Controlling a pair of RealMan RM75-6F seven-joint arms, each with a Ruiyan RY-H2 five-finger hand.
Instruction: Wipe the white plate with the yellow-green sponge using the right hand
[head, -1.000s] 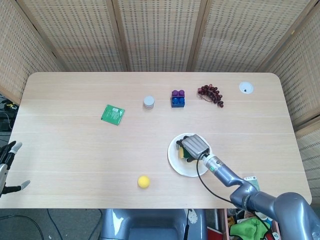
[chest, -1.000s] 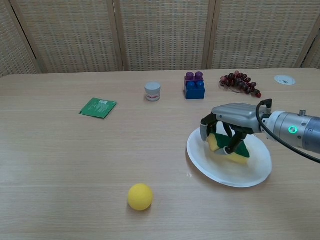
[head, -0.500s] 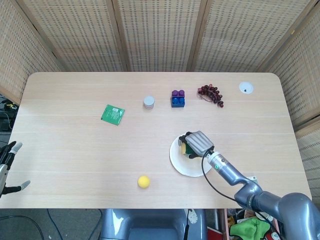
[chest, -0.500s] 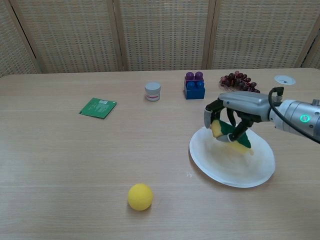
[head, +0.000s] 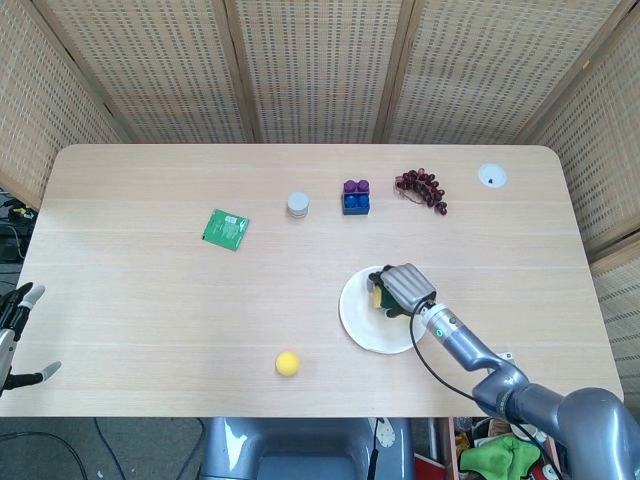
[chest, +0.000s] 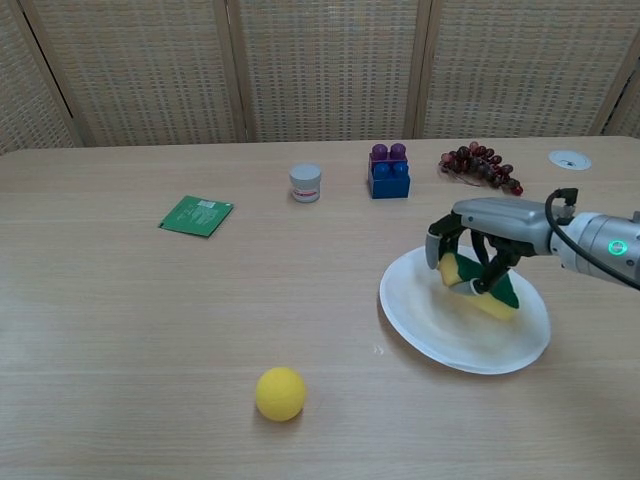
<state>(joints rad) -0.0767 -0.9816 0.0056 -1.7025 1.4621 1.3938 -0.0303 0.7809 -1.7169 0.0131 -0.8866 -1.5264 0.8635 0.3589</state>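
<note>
The white plate (head: 362, 322) (chest: 440, 325) lies on the table at the near right. My right hand (head: 404, 286) (chest: 482, 232) is over its far right part and grips the yellow-green sponge (chest: 478, 292) (head: 378, 298), fingers curled down around it. The sponge's lower edge looks to be on or just above the plate's surface. My left hand (head: 14, 322) hangs off the table's left edge, fingers apart, holding nothing; the chest view does not show it.
A yellow ball (head: 288, 364) (chest: 280, 392) lies left of the plate near the front edge. Further back are a green packet (head: 226, 228), a small white jar (head: 298, 205), a blue and purple block (head: 355, 197) and grapes (head: 422, 188).
My right hand carried the sponge from the plate's left middle toward its far edge, then to the right. The plate shifted slightly on the table.
</note>
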